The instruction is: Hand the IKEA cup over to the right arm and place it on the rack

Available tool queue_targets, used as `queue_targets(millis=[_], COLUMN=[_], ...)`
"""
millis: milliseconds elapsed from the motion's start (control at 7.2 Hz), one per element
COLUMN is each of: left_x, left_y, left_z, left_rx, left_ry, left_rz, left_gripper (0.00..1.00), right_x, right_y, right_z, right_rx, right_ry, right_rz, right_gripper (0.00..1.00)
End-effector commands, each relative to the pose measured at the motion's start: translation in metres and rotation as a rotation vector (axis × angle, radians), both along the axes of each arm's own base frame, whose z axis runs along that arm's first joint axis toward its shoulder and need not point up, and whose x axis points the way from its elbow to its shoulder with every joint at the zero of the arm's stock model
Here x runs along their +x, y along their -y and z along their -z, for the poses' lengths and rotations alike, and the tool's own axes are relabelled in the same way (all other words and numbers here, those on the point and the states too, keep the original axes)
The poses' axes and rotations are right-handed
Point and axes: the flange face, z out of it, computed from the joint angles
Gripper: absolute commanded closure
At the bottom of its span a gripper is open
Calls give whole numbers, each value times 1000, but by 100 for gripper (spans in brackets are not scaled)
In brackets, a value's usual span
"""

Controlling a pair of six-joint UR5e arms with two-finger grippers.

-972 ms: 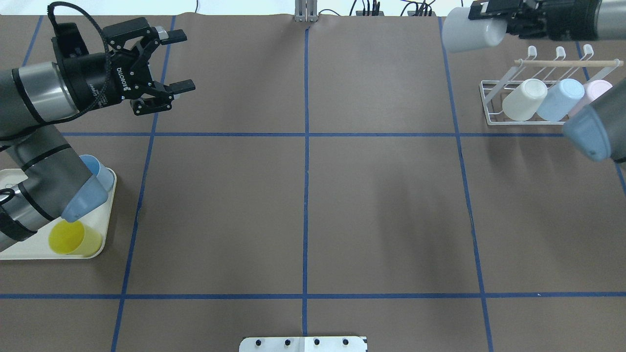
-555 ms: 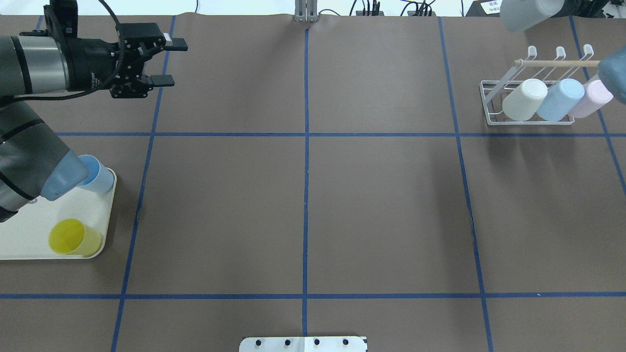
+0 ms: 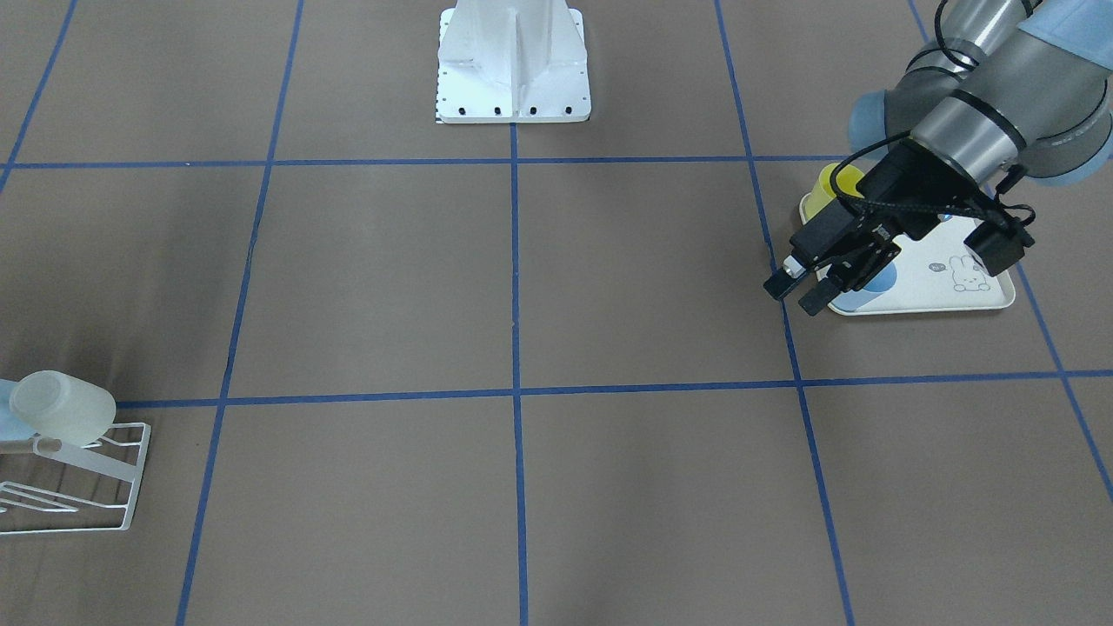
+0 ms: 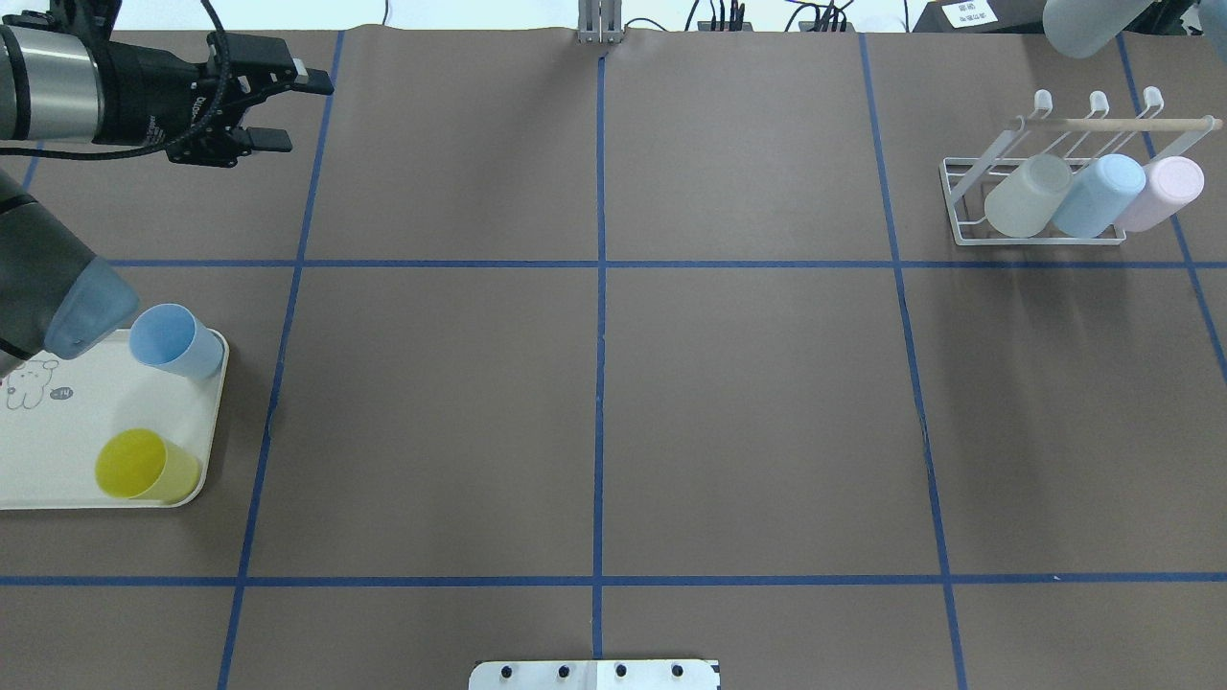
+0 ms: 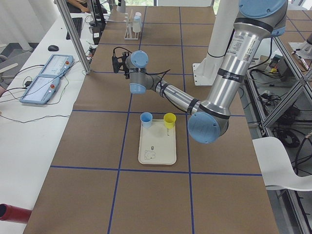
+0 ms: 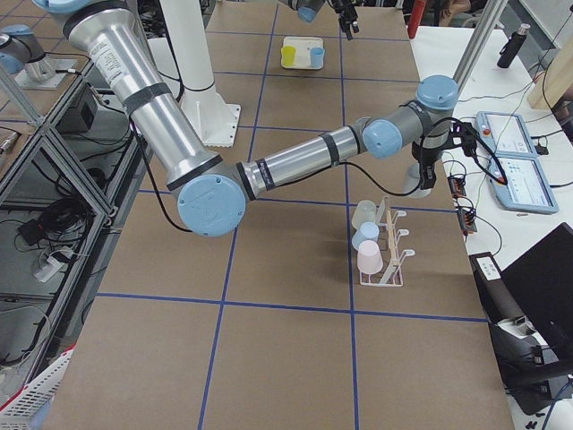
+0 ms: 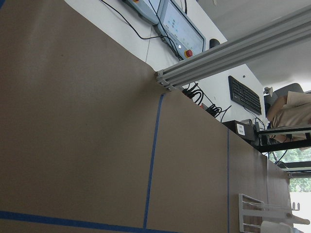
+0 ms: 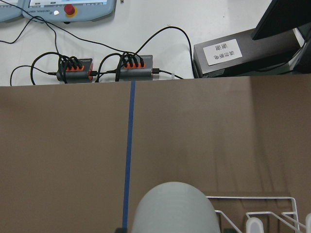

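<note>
Above the rack's (image 4: 1074, 124) far side, the right gripper (image 8: 171, 228) pinches the grey cup (image 4: 1088, 24) (three cups (image 4: 1098, 196) already racked); lower it slowly, mouth-down, onto a free prong.

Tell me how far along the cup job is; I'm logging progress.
Done: three cups sit on the rack, and the hand-over looks finished, since the left gripper is open and empty. In hand: the right arm holds a grey cup aloft near the rack. Left: racking it; a blue cup and a yellow cup wait on the tray.
</note>
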Motion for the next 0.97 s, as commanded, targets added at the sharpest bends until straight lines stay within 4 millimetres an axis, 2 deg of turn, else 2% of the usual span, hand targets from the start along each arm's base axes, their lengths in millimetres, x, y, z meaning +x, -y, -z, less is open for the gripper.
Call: queue_targets(millis=[0, 139, 555, 833], left_x=[-1, 0, 0, -2], left_y=[0, 0, 0, -3], left_z=[-2, -2, -3, -11], left_rx=[-1, -1, -3, -12], left_ry=[5, 5, 6, 11], left_rz=[2, 4, 7, 7], left_gripper=[0, 0, 0, 0], right_x=[-10, -20, -45, -48], right_y=[21, 18, 14, 17], right_z=[-24, -38, -44, -46], right_rx=[-54, -62, -70, -77], right_ry=[-7, -14, -21, -24], right_rz=[26, 49, 78, 82], right_gripper=[89, 88, 88, 88])
